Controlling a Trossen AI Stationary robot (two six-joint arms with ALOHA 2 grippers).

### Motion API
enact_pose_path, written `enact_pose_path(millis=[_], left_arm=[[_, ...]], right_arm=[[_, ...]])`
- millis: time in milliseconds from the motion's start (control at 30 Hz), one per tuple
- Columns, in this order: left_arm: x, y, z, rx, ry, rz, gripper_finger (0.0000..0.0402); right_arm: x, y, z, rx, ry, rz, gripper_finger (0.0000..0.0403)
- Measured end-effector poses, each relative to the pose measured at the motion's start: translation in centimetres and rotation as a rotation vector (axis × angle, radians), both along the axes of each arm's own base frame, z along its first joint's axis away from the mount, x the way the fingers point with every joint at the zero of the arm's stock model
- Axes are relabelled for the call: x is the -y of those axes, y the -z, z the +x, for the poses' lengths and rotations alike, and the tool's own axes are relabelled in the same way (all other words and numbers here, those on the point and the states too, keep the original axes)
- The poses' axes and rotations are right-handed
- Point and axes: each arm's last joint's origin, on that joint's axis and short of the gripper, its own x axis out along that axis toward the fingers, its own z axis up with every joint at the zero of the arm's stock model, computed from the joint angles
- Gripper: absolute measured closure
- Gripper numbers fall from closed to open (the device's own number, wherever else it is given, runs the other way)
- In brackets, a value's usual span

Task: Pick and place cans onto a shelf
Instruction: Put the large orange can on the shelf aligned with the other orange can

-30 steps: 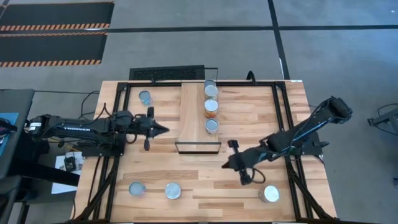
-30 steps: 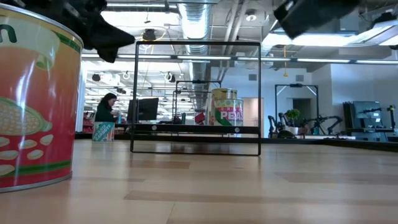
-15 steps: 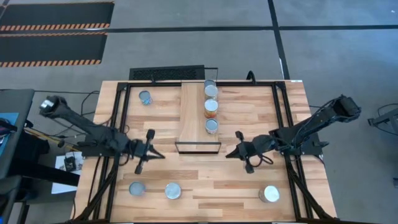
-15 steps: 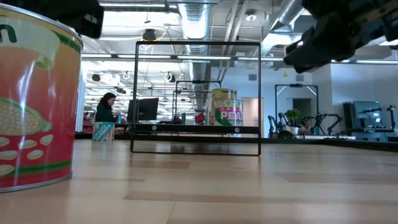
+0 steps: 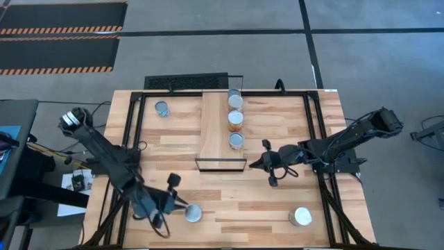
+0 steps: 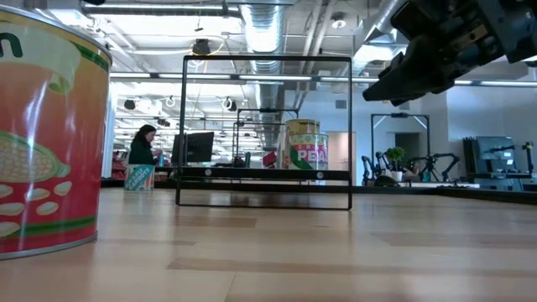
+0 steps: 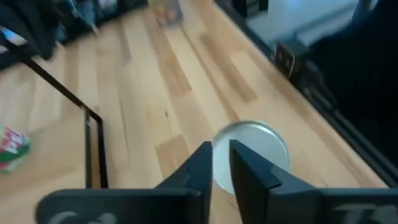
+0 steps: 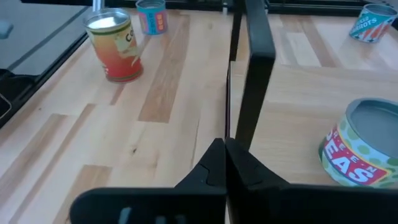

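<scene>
The shelf (image 5: pixel 215 128), a light plank in a black frame, stands mid-table with several cans in a row along its right side (image 5: pixel 236 119). Loose cans stand on the table: one far left (image 5: pixel 161 108), one near right (image 5: pixel 300 217), and a silver-topped one near left (image 5: pixel 193 213). My left gripper (image 5: pixel 183 205) hovers beside that can (image 7: pixel 252 155), narrowly open, with nothing between its fingers (image 7: pixel 221 163). My right gripper (image 5: pixel 254 164) is shut and empty at the shelf's near right corner (image 8: pixel 224 149); in the low view it hangs high (image 6: pixel 394 84). A green peas can (image 8: pixel 360 152) sits on the plank.
A black frame rail (image 5: pixel 132 139) runs along each side of the slatted tabletop. The shelf's upright black post (image 8: pixel 255 62) stands right before my right fingers. A large orange corn can (image 6: pixel 42 134) fills the low view's left. A person sits in the room beyond (image 6: pixel 144 144).
My left gripper has swung from beside the shelf's left side toward the table's near edge, ending at the silver-topped can near left. My right gripper has moved toward the far edge and a little left, up to the shelf's near right corner. The cans have not moved.
</scene>
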Motion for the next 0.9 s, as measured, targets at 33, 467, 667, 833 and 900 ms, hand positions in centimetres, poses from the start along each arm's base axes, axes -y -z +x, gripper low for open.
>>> enact_pose_path(millis=[33,467,667,833,900], left_arm=[[0.6,0.0,0.3,-0.030,-0.001,0.018,0.0343],[6.2,2.0,3.5,-0.301,-0.003,0.245,0.0274],[6.5,2.5,3.8,-0.340,-0.031,0.225,0.0299],[6.1,2.2,3.7,-0.337,-0.042,0.237,0.0330],[5.8,2.0,3.8,-0.343,-0.053,0.228,0.0336]], right_arm=[[0.0,0.0,0.0,0.000,-0.001,0.000,0.0396],[0.0,0.1,0.0,-0.007,-0.009,-0.015,0.0393],[0.0,0.1,0.0,-0.007,-0.010,-0.018,0.0394],[0.0,0.1,0.0,-0.006,-0.010,-0.018,0.0393],[0.0,0.1,0.0,-0.005,-0.010,-0.018,0.0393]])
